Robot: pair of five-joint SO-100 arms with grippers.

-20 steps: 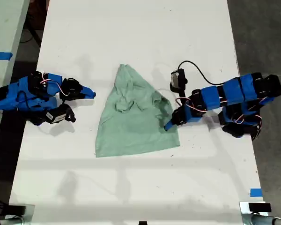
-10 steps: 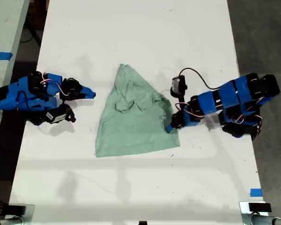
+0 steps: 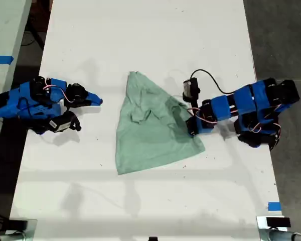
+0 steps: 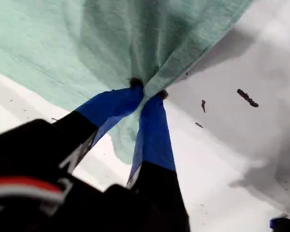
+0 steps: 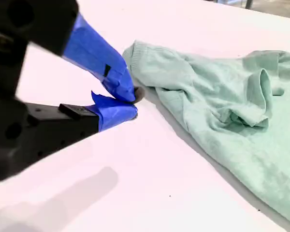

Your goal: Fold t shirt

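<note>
White and broad, the desk (image 3: 150, 45) fills most of the exterior view, with dark floor down both sides and a second pale surface cut off at the upper left of the frame. On it lies the t shirt (image 3: 153, 130), a wrinkled mint-green triangle near the middle, its narrow end toward the top of the frame and its wide hem toward the bottom. From the exterior view's right, my first gripper (image 3: 192, 125) reaches onto the shirt's right edge; its tips are lost against the cloth, so the grasp cannot be read from here. A small white camera block with a black cable sits just above that arm. At the exterior view's left, my second gripper (image 3: 96, 101) rests well apart from the shirt, too small here to judge its jaws. Blue tape marks show at the lower right and far left of the frame.

First wrist view: my first gripper (image 4: 147, 93) is clenched on a bunch of the t shirt (image 4: 111, 38), the fabric pulled into folds that fan out from between the blue tips. Dark specks dot the desk (image 4: 241, 121) beside it. The gripper's black body blocks the lower left of the frame.

Second wrist view: my second gripper (image 5: 128, 101) has its blue tips nearly together with nothing between them, just beside the narrow end of the t shirt (image 5: 217, 106), not touching. The shirt runs out of the frame at the right.
</note>
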